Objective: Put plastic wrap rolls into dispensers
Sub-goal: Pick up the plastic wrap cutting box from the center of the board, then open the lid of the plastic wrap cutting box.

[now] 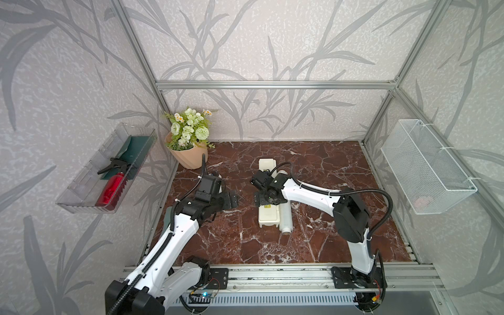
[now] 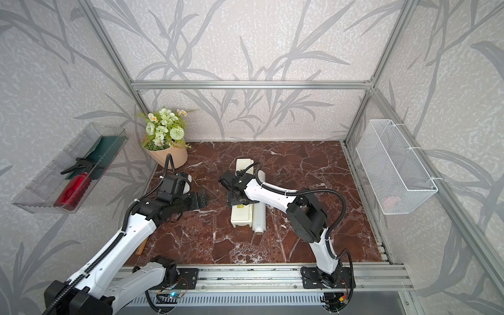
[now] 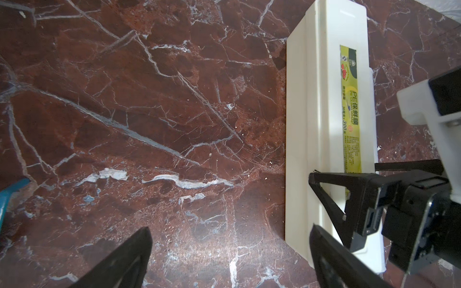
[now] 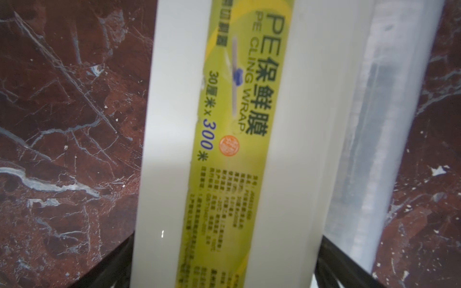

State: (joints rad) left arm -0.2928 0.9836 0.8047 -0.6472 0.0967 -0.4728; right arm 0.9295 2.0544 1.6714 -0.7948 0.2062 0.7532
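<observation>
- 1 dispenser lies flat near the middle of the marble table. Its lid is shut and its yellow-green label faces up. I judge the shut lid to be why nothing can go in yet.
- 1 plastic wrap roll lies on the table along the dispenser's long side on the robot's right, parallel to it and touching or all but touching. Its tube core end reaches a little past the near end of the box. Lying this close, it should need only a short lift across once the trough is open.
- The right gripper hangs low over the middle of the dispenser, pointing down. Its jaws are spread wide and hold nothing. In the right wrist view a dark finger shows at each side of the box, straddling its width. Whether the pads touch the plastic cannot be told. That stance suits pinning the box or working at the lid.
- The left gripper hovers over bare table on the robot's left of the dispenser, well apart from the roll. Its jaws are wide and empty. It faces the box's long edge, probably so that it can steady or raise the lid from that side.
- 0 rolls are loaded, so I judge the task to be at its opening step.
</observation>
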